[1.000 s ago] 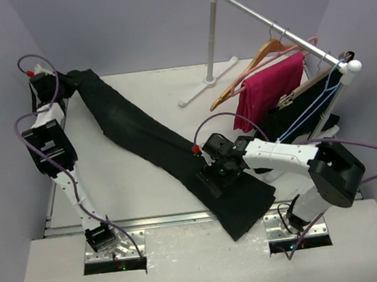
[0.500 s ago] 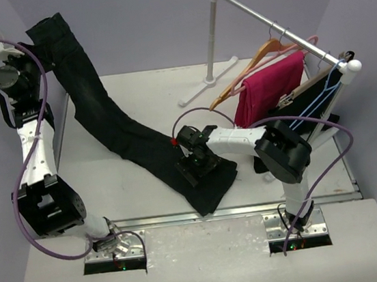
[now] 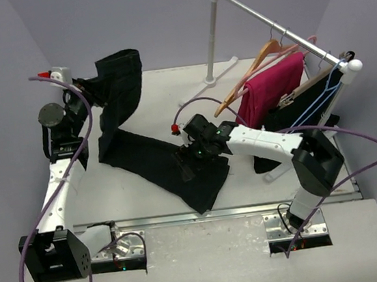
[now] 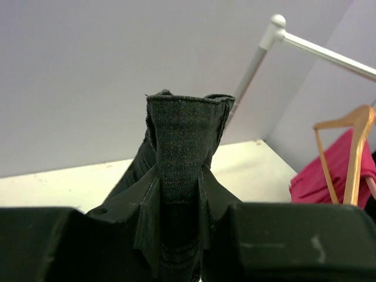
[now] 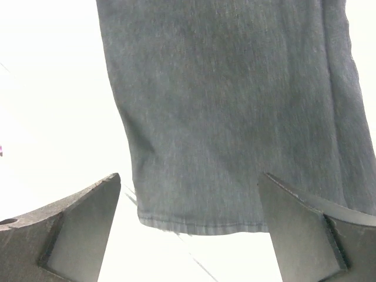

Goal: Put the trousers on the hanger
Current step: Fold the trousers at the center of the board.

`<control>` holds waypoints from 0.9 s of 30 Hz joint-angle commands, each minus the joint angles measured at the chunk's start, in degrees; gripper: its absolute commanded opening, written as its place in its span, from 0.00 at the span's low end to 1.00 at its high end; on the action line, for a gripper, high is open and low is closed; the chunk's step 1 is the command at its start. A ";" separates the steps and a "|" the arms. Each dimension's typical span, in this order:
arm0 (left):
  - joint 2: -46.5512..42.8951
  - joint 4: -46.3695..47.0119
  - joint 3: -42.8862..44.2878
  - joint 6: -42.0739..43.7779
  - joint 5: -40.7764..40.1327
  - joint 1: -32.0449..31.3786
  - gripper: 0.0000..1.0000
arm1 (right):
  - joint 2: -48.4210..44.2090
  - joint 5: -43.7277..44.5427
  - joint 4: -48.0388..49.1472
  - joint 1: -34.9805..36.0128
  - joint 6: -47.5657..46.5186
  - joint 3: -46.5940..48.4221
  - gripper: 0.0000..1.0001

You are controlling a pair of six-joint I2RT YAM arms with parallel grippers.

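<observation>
while the left gripper pinches one end of the trousers up off the table, the rest lies flat, and the right gripper hovers spread wide over the hem. the wooden hanger hangs on the rail, well apart.
</observation>
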 commanded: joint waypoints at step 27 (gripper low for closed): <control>-14.50 3.77 -22.97 5.33 -10.28 -33.10 0.62 | -37.94 7.92 -7.44 -0.95 2.51 -11.20 0.99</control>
